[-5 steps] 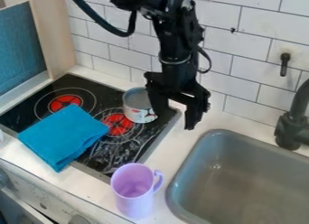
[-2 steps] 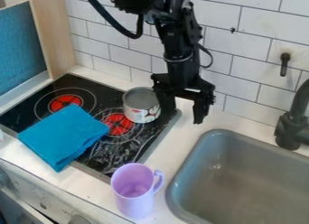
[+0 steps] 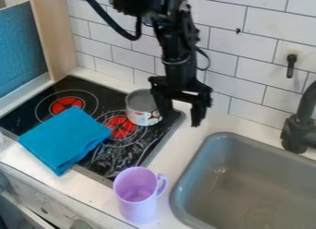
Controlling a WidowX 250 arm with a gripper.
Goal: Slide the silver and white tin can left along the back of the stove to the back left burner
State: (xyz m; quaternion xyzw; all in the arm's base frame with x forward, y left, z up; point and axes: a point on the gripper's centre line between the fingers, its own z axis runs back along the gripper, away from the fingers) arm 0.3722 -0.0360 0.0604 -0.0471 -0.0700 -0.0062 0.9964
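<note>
The camera view shows a can, grey on top with a pale, patterned label, standing upright on the far right part of the black stove, near its right-hand edge. The gripper hangs down just to the right of the can, its fingers pointing downward and set wide apart with nothing between them. The left finger in the view overlaps the can's right side; whether they touch, I cannot tell. The other finger is over the white bench, beyond the stove's edge. Just in front of the can is a red burner with pale rings around it, and whitish streaks mark the black surface nearer the camera. A second red burner lies farther left. A folded blue cloth lies at a slant over the stove's front left part, its lower corner reaching the front edge. A lilac mug stands upright on the bench in front of the stove, its handle to the right, near the grey sink. A dark faucet rises behind the sink, and a small black peg sticks out of the white tiled wall. At the upper left, a blue panel stands beside a light wooden board.
</note>
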